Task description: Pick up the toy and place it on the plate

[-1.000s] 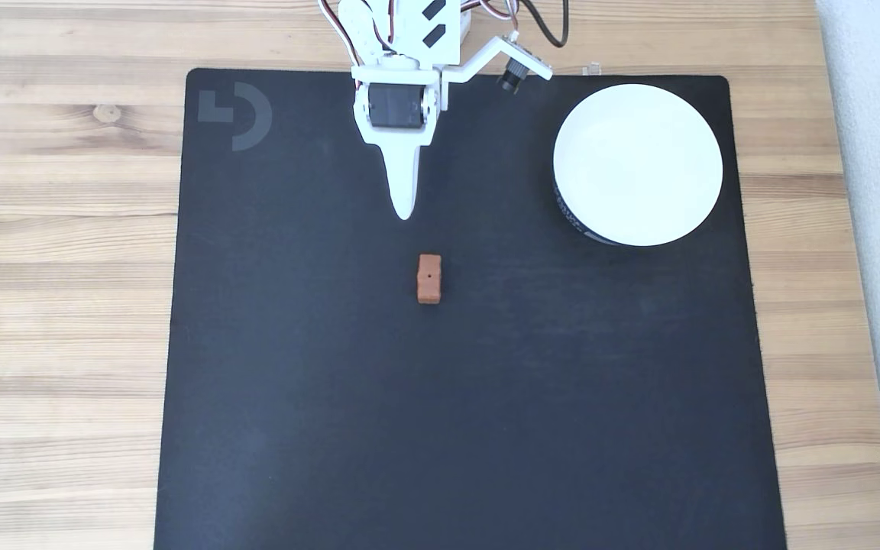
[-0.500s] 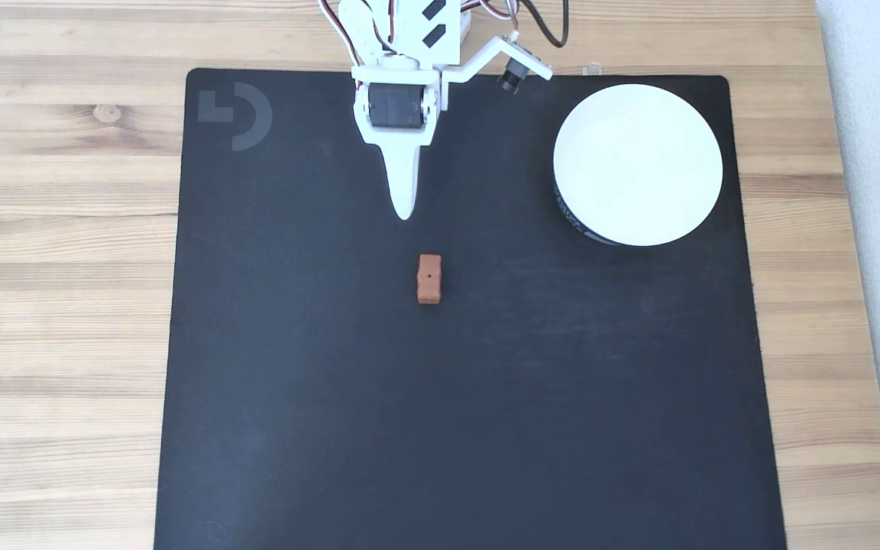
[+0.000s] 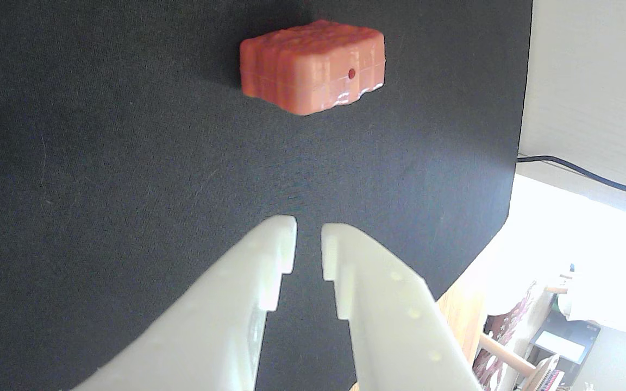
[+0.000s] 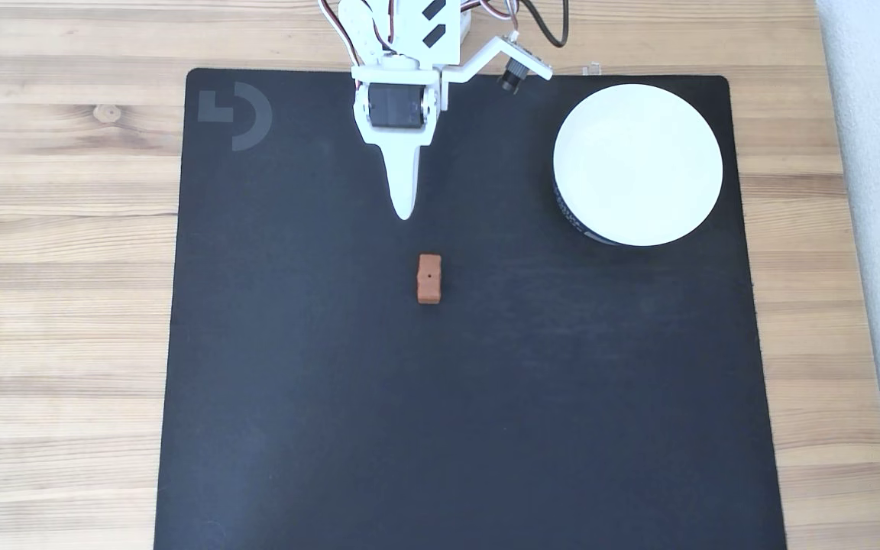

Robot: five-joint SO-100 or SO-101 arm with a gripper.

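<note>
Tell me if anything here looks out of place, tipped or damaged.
Nothing stands out. The toy lies alone on the black mat, the plate sits upright and empty, and the gripper hangs short of the toy.

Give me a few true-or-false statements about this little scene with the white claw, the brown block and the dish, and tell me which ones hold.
1. The toy lies on the black mat, apart from the gripper. True.
2. The toy already sits in the plate. False: the plate holds nothing, and the toy lies on the mat to its lower left in the fixed view.
3. The gripper is clamped on the toy. False: in the wrist view its fingers stand a narrow gap apart with nothing between them.
4. The plate stands near the mat's upper right corner in the fixed view. True.
5. The mat lies on a wooden table. True.
</note>
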